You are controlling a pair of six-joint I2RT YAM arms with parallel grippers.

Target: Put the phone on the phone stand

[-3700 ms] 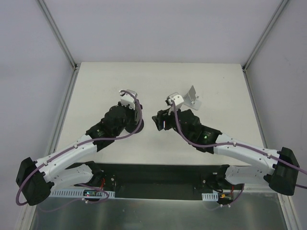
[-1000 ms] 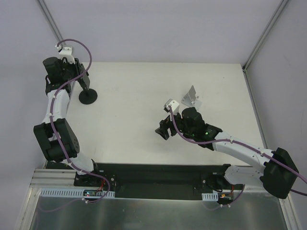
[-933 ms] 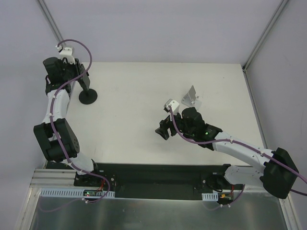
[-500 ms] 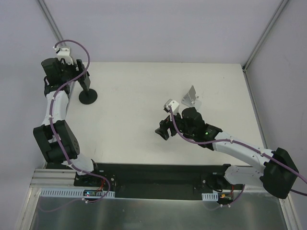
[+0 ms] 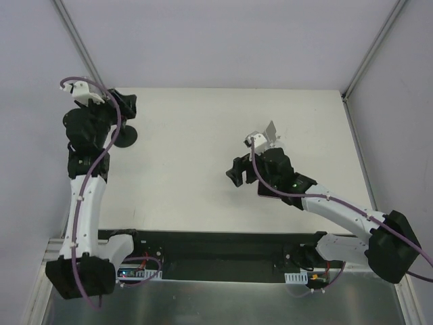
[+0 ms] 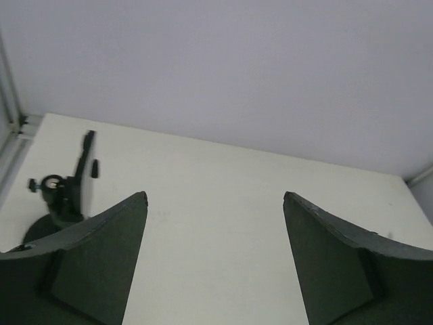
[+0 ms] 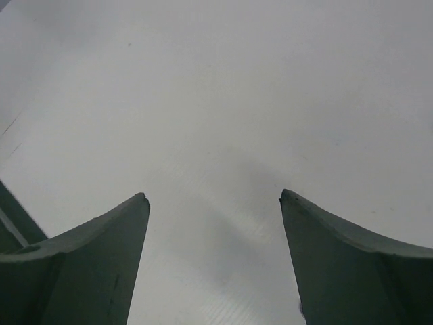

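Observation:
A black phone stand (image 6: 59, 196) with a round base (image 5: 124, 140) stands at the table's far left. A thin dark slab (image 6: 86, 159), seen edge-on, leans in its clamp; it looks like the stand's own back plate, though I cannot tell for sure. My left gripper (image 5: 126, 104) hangs above and just in front of the stand, raised off it, and in the left wrist view the left gripper (image 6: 213, 196) is open with nothing between its fingers. My right gripper (image 5: 235, 173) hovers over bare table right of centre, and the right wrist view shows the right gripper (image 7: 213, 196) open and empty.
A small bent silver metal piece (image 5: 272, 135) sits just behind the right wrist. Grey walls close the table (image 5: 203, 122) at the back and both sides, with a metal rail (image 6: 9, 128) along the left edge next to the stand.
My left gripper has opened, let go of the slab on the black stand and lifted up and back from it. The right arm has shifted slightly right and down.

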